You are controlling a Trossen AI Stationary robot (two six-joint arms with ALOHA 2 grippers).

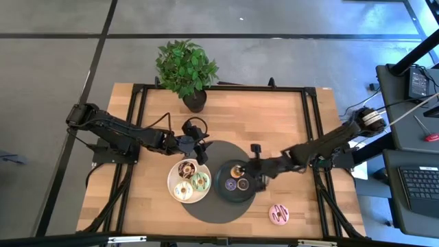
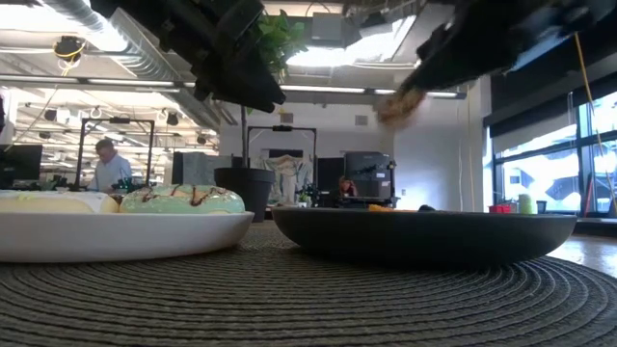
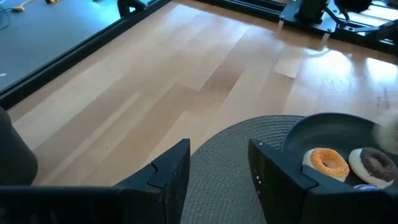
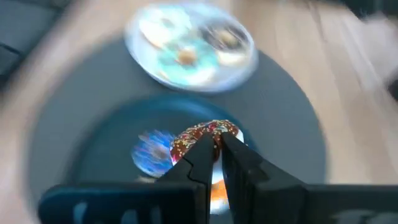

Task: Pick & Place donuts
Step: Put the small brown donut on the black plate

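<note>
A sprinkled chocolate donut [image 4: 205,135] is pinched in the right claw [image 4: 214,149], hanging above the black plate [image 1: 221,184] near the tabletop's [image 1: 274,116] middle. The right arm reaches in low from the right edge. The left claw [image 3: 217,171], spread, hovers beside the white plate [image 1: 171,180].

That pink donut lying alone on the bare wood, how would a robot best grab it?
From straight above, I'd guess: the pink donut lies flat on the table, hole up, with nothing touching it. One finger could drop into the hole and one outside, pinching the ring's band; closing across the whole ring also looks possible. The right tool is nearer.
</note>
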